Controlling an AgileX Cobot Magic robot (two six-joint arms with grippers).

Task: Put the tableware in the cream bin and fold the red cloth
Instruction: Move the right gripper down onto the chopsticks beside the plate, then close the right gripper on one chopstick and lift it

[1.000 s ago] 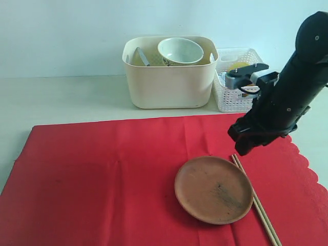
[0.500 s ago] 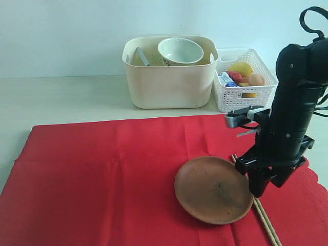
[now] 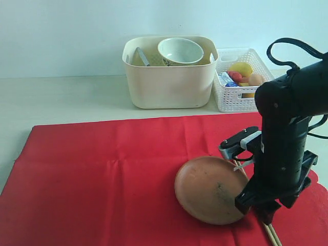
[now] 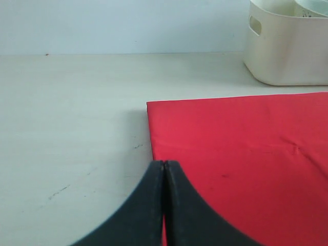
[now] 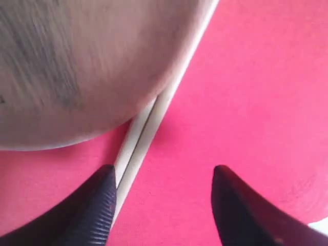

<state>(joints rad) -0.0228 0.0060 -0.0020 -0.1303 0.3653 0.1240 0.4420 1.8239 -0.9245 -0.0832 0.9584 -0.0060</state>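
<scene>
Your right gripper [image 5: 161,179], open and empty, sits low by the wooden chopsticks [image 5: 154,115] on the red cloth [image 3: 102,169], with the round brown plate [image 3: 207,189] crowding them. Your left gripper [image 4: 164,169] is closed and empty. The cream bin [image 3: 169,84] holds the bowl [image 3: 180,50]; the lattice basket [image 3: 228,100] beside it holds food.

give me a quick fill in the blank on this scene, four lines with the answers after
1. The bowl sits inside the ____ bin.
2. The chopsticks lie on the red cloth beside the brown ____.
3. The left gripper is ____.
4. The right gripper is ____ over the chopsticks.
Missing words: cream; plate; shut; open.
</scene>
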